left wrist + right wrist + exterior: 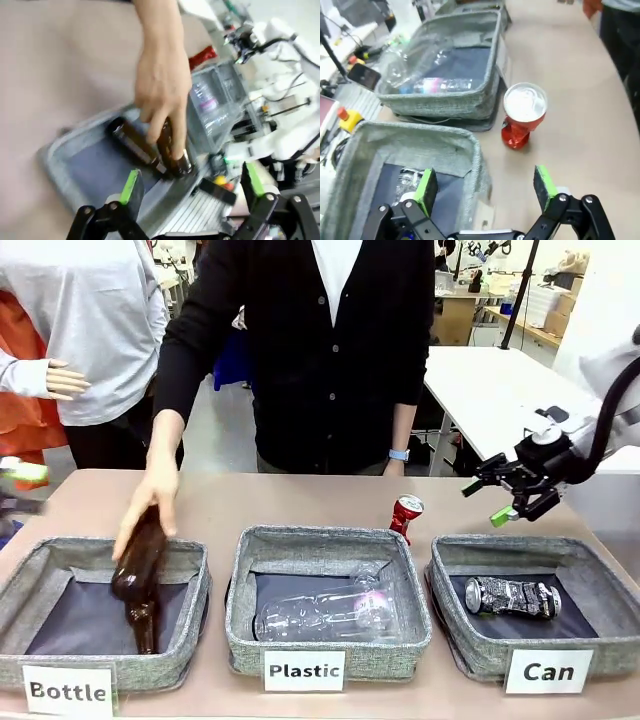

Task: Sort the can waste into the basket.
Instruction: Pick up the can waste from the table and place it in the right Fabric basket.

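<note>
A red can (406, 515) with a silver top stands upright on the table behind the gap between the middle and right baskets. In the right wrist view the red can (522, 114) is ahead and slightly right, just outside the basket corner. A crushed black-and-silver can (512, 597) lies inside the grey basket (520, 545) labelled "Can". My right gripper (515, 498) hovers open above that basket's back edge. From its wrist, the open right gripper (485, 187) straddles the basket rim (415, 137), with the patterned can (410, 182) below. My left gripper (22, 490) is open at the far left edge.
A person's hand (150, 495) lowers a brown bottle (140, 565) into the "Bottle" basket (190, 570). In the left wrist view the hand (160, 95) grips a bottle (175, 152) beside another one (135, 142). The "Plastic" basket (330, 540) holds a clear bottle (325, 615).
</note>
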{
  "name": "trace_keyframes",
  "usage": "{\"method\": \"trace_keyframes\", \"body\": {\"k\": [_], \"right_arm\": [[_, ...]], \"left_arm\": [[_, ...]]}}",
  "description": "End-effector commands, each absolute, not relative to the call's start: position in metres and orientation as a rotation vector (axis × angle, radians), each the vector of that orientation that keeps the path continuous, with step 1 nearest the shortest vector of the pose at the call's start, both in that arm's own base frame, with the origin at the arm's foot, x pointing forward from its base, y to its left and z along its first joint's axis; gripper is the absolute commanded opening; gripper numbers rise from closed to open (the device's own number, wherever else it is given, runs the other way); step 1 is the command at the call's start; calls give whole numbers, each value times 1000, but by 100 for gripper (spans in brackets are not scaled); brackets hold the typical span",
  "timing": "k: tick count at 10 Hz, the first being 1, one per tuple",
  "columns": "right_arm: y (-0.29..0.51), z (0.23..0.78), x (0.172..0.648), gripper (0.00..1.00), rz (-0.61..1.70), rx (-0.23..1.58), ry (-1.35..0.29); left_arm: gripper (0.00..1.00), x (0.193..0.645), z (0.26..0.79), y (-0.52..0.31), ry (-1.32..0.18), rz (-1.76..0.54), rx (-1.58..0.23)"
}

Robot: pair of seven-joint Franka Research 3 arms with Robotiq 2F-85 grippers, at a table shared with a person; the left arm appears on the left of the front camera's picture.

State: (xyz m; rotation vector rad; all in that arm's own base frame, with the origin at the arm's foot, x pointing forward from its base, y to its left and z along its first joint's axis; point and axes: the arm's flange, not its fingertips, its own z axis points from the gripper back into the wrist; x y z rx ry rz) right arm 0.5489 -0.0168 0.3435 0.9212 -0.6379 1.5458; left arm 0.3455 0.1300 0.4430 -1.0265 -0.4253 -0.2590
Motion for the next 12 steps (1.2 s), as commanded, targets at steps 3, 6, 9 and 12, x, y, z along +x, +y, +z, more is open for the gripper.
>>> {"method": "trace_keyframes", "body": {"k": [3, 6, 9, 12], "right_arm": [[-1, 327, 592, 100, 1534, 956, -748], [20, 312, 616, 100, 1514, 973, -763], [41, 292, 629, 100, 1517, 986, -730], [58, 285, 635, 100, 1529, 1000, -711]], "left_arm": [[100, 268, 482, 206, -497, -311, -835], [100, 259, 489, 211, -572, -330, -878], [100, 269, 482, 198, -549, -356, -905], [100, 297, 477, 159, -571, -419, -1002]]}}
